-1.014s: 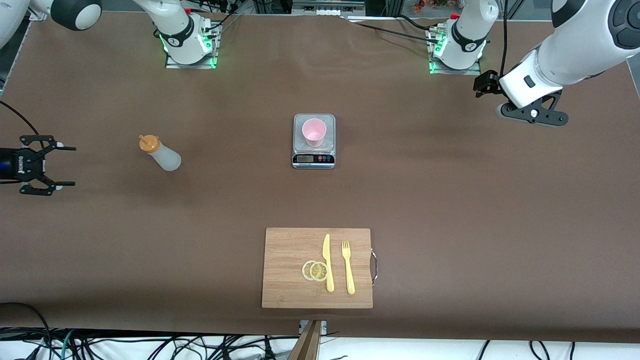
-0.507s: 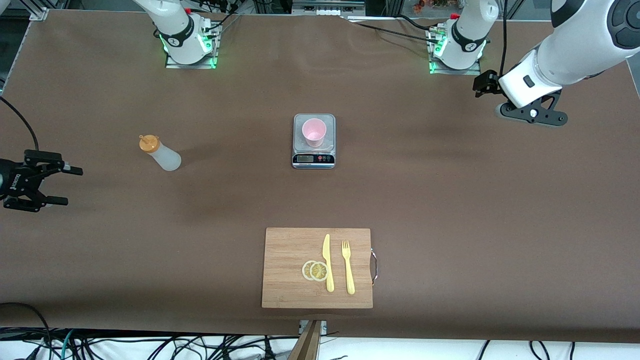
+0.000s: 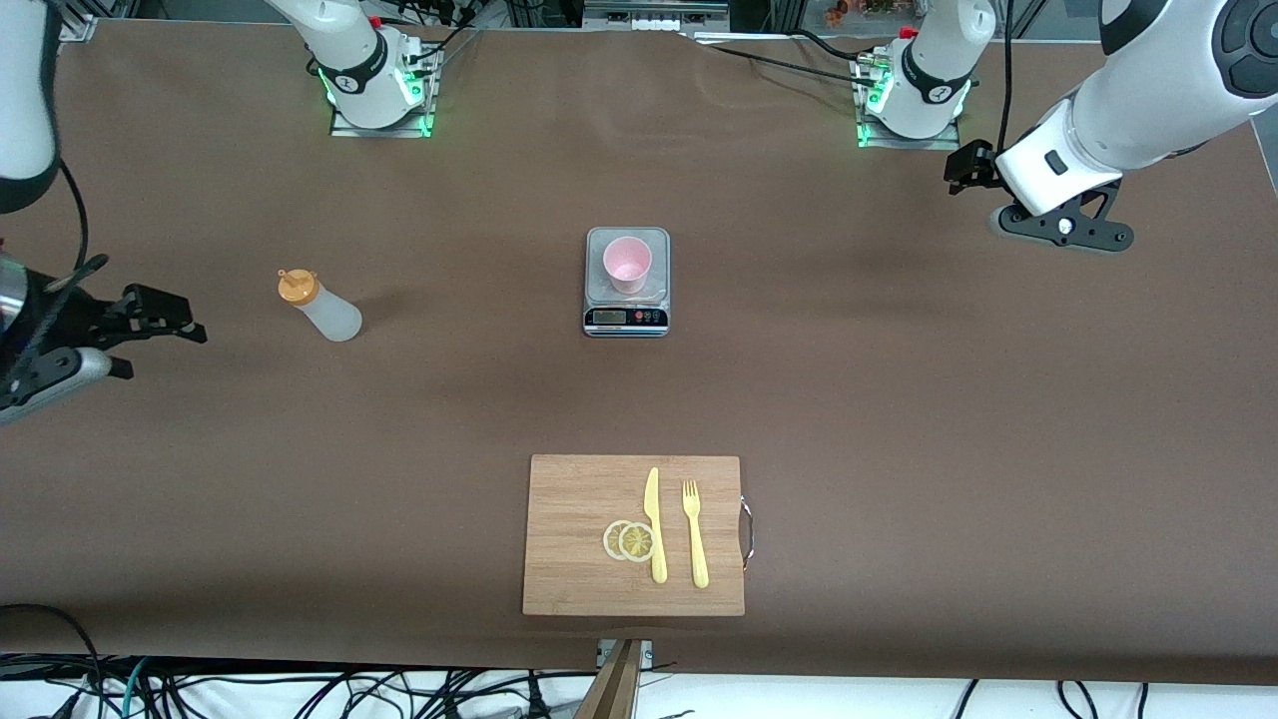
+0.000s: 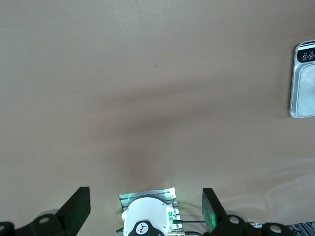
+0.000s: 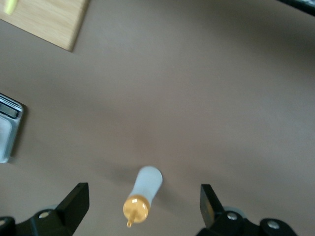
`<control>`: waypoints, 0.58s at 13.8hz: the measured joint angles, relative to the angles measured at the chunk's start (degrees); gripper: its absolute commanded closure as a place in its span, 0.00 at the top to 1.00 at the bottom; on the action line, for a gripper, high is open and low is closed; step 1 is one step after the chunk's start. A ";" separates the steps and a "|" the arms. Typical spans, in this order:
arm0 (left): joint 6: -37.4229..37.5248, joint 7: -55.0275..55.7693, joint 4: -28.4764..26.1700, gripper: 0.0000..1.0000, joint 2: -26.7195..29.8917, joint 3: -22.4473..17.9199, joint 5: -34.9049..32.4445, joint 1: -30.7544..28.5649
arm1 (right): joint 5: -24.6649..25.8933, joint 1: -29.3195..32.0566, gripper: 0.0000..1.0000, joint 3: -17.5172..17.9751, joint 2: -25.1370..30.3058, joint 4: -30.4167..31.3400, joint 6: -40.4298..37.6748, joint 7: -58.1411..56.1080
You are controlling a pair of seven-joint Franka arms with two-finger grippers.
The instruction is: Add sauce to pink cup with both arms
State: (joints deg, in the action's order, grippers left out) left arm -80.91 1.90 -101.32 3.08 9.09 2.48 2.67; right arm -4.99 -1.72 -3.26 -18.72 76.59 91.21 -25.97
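**Right gripper lining up on the sauce bottle, cup sitting on the scale**

Right gripper (image 3: 150, 330) is hanging over the tabletop (image 3: 899, 399) at the right arm's end, fingers spread wide, holding nothing. Sauce bottle (image 3: 321, 309) is standing on the tabletop between that gripper and the scale (image 3: 626, 283), much closer to the gripper. In the right wrist view the bottle (image 5: 141, 194) is showing between the two open fingers but well clear of both. Long axis is upright, orange cap (image 3: 296, 287) on top, clear body below.

Pink cup (image 3: 627, 263) is standing upright on the scale, mid-table. Can't tell whether there's any sauce in it, so this could be pre-pour or post-pour with the bottle set back down.

Left gripper (image 3: 1063, 226) is hanging over the left arm's end of the tabletop near its base, well away from cup and bottle, fingers apart and gripping nothing; that arm is waiting. Left wrist view is catching only the scale's edge (image 4: 303, 81).

Right arm is clearly the nearer one to the bottle; the left arm is the nearer one to the cup.

Count: one bottle, one cup, one scale, one cutting board (image 3: 569, 499) near the front camera, carrying one knife (image 3: 654, 524), one fork (image 3: 695, 534), two lemon slices (image 3: 629, 540).
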 measured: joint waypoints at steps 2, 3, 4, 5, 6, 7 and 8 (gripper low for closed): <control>0.00 0.00 0.00 1.00 0.00 0.00 0.00 0.00 | 4.65 -0.03 1.00 1.24 2.86 3.12 0.06 0.58; 0.00 0.00 0.00 1.00 0.00 0.00 0.00 0.00 | 5.65 -0.01 1.00 1.32 4.16 4.39 0.06 0.58; 0.00 0.00 0.00 1.00 0.00 0.00 0.00 0.00 | 6.15 0.12 1.00 1.31 5.21 5.44 0.05 0.58; 0.00 0.00 0.00 1.00 0.00 0.00 0.00 0.00 | 6.41 0.40 1.00 1.30 6.32 6.63 0.02 0.58; 0.03 0.00 0.00 1.00 0.00 0.00 0.00 0.00 | 6.63 0.77 1.00 1.28 7.31 7.80 0.02 0.60; 0.07 0.00 0.00 1.00 0.00 0.00 0.00 0.00 | 6.87 1.27 1.00 1.23 8.34 8.88 0.02 0.64; 0.10 0.00 0.00 1.00 0.00 0.00 0.00 0.00 | 6.98 1.85 1.00 1.22 9.19 9.60 0.03 0.67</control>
State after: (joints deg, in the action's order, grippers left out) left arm -80.81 1.90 -101.32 3.08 9.09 2.48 2.67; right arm 1.99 0.13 -2.04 -9.53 86.19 91.24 -25.30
